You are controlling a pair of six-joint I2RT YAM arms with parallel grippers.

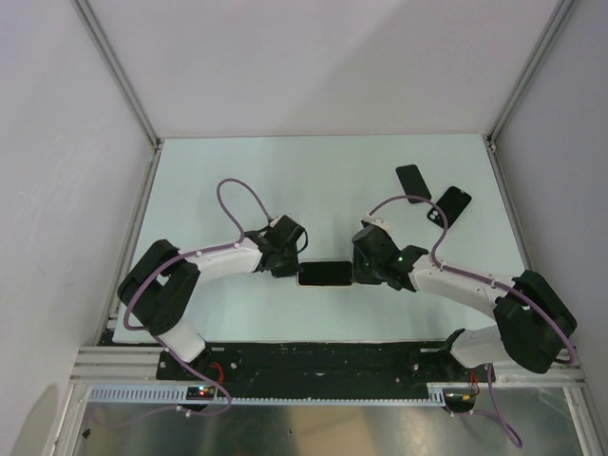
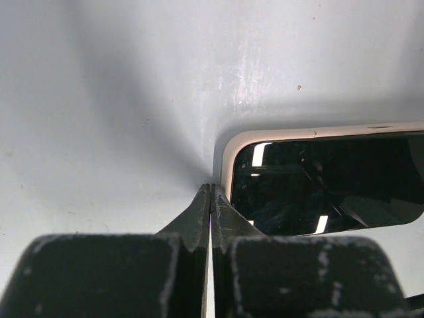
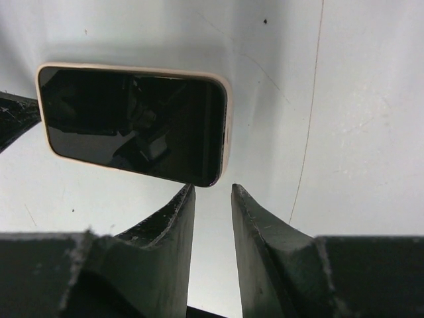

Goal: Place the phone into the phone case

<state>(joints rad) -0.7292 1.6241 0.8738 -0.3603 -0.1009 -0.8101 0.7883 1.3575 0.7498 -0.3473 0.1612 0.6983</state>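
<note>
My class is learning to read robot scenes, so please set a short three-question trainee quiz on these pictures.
1. True or false: the left claw holds the phone.
2. The right claw is: A) open and empty; B) shut on the phone; C) out of view.
3. How many dark flat items lie at the far right of the table?

Key: 1 false, it is shut beside the phone's end; 2 A; 3 two.

Phone [image 2: 331, 179] right end cut off by left-wrist frame edge.
</note>
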